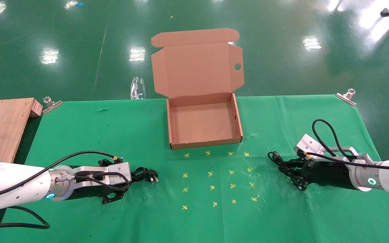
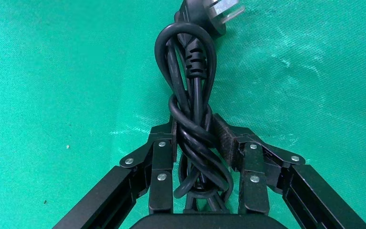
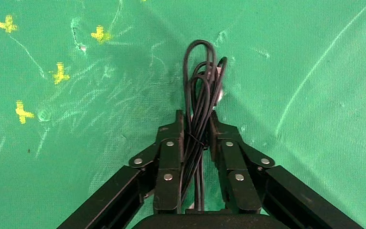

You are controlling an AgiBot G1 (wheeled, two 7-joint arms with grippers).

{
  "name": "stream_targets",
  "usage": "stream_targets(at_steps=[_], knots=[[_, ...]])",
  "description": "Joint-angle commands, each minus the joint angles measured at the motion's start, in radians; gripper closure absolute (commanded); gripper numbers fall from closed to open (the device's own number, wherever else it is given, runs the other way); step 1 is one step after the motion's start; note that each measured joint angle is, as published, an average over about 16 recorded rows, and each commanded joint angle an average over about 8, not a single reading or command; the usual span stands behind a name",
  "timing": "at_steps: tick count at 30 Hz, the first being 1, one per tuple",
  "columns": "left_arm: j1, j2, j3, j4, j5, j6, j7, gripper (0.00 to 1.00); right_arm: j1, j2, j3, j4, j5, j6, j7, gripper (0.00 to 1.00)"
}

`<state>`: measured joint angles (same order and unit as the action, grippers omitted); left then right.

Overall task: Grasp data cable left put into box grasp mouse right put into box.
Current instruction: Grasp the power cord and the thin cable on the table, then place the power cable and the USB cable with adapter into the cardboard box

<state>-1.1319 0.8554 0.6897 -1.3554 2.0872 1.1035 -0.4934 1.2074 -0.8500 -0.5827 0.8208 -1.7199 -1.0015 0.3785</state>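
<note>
Fingers of the left gripper (image 1: 118, 189) clamp the power cord (image 1: 142, 175) low on the counter (image 1: 79, 135), left of the open box (image 1: 204, 123); the right gripper (image 1: 290, 172) sits opposite. Left wrist: cable (image 2: 195, 119) pinched between pads (image 2: 221, 138). Right wrist: fingers (image 3: 176, 138) squeeze a thin mouse cord (image 3: 202, 90); mouse hidden.

Matt corrugated cardboard box (image 1: 204, 123), woven green cloth table cover (image 1: 79, 135), glossy floor (image 1: 282, 50), seemingly rubbery power cord (image 2: 195, 119).

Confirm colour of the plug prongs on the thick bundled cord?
Silvery metal prongs on the thick black bundled cord's black plug; clearest in the left wrist view.
</note>
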Motion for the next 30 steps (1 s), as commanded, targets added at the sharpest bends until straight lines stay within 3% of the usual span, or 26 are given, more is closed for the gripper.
stream_targets(at_steps=[1,13,20,24,30], knots=[[0.0,0.0,0.0,0.0,0.0,0.0,0.0,1.0,0.0,0.0,0.0,0.0,0.0,0.0,0.0,1.0],[-0.01,-0.002,-0.008,0.012,-0.01,-0.005,0.007,1.0,0.009,0.013,0.006,0.011,0.0,0.006,-0.004,1.0],[-0.104,-0.017,-0.057,0.019,-0.085,-0.01,0.064,1.0,0.075,0.08,0.035,0.101,-0.032,0.042,0.009,1.0],[-0.168,0.04,-0.07,0.026,-0.102,-0.044,0.1,1.0,0.126,0.1,0.039,0.164,-0.087,0.063,0.053,1.0],[-0.201,0.209,-0.047,0.044,-0.039,-0.151,0.1,1.0,0.179,0.121,0.047,0.279,-0.14,0.066,0.143,1.0]])
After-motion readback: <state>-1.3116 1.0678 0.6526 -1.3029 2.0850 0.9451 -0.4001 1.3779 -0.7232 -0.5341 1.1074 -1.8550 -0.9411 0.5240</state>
